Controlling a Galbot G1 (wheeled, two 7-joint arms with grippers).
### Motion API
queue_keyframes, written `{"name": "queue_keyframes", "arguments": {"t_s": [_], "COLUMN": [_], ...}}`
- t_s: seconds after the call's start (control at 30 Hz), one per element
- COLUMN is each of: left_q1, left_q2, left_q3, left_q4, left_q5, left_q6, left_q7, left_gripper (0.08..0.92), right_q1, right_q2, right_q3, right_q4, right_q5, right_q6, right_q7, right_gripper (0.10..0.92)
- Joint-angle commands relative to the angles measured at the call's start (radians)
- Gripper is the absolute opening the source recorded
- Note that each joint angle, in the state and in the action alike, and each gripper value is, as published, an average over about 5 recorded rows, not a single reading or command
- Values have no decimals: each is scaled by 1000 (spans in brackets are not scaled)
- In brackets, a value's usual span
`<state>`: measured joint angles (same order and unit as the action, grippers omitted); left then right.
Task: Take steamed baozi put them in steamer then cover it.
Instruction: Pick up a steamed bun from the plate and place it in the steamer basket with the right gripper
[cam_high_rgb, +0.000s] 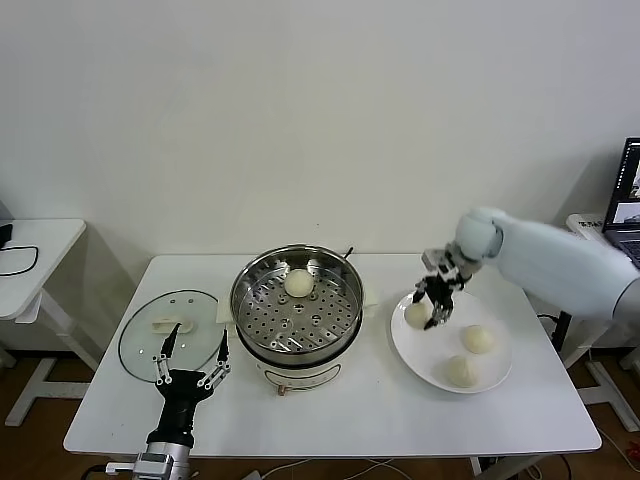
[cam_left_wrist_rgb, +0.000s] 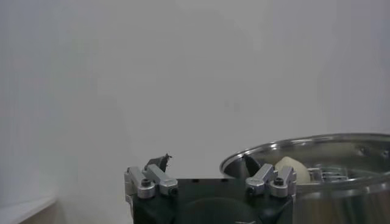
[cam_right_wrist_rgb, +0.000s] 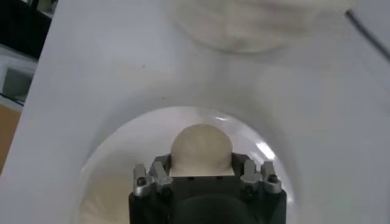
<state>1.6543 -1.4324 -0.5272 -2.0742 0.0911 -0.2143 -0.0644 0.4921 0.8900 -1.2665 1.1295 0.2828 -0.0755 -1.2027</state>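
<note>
On white table (cam_high_rgb: 350, 400): steamer (cam_high_rgb: 296, 306), plate (cam_high_rgb: 500, 370), lid (cam_high_rgb: 190, 312).

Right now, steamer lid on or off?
Off. The glass lid lies flat on the table left of the steamer, whose open tray shows one baozi inside.

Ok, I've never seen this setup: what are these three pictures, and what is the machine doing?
A two-armed robot faces a white table. One picture comes from its head, the others from cameras on each wrist. The steel steamer holds one baozi; two more lie on the white plate. The right gripper is around a third, the plate's nearest-to-steamer baozi, fingers on both sides; whether it grips is unclear. The left gripper waits open beside the glass lid.
</note>
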Motion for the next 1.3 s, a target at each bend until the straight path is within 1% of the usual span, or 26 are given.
{"name": "queue_keyframes", "arguments": {"t_s": [0.03,0.17,0.37,0.5,0.67,0.83,1.3], "left_q1": [0,-1,-5,-7,-13,-16,-19], "left_q2": [3,4,4,3,2,2,4], "left_q3": [3,5,6,5,5,4,0], "left_q4": [-4,-6,-7,-8,-5,-3,11], "left_q5": [0,0,0,0,0,0,-1], "left_q6": [0,0,-1,-2,0,0,-3], "left_q7": [0,-1,-4,-5,-7,-9,-11], "left_gripper": [823,823,823,823,823,823,823], "right_q1": [341,397,383,357,314,265,129], "right_q2": [112,191,306,386,473,543,641], "right_q3": [-105,-137,-174,-206,-239,-258,-265], "right_q4": [64,104,156,172,165,123,-17], "right_q5": [107,188,313,361,380,375,338], "right_q6": [-12,-47,-136,-192,-239,-268,-277], "right_q7": [-105,-83,29,93,181,250,304], "right_gripper": [670,670,667,662,662,662,660]}}
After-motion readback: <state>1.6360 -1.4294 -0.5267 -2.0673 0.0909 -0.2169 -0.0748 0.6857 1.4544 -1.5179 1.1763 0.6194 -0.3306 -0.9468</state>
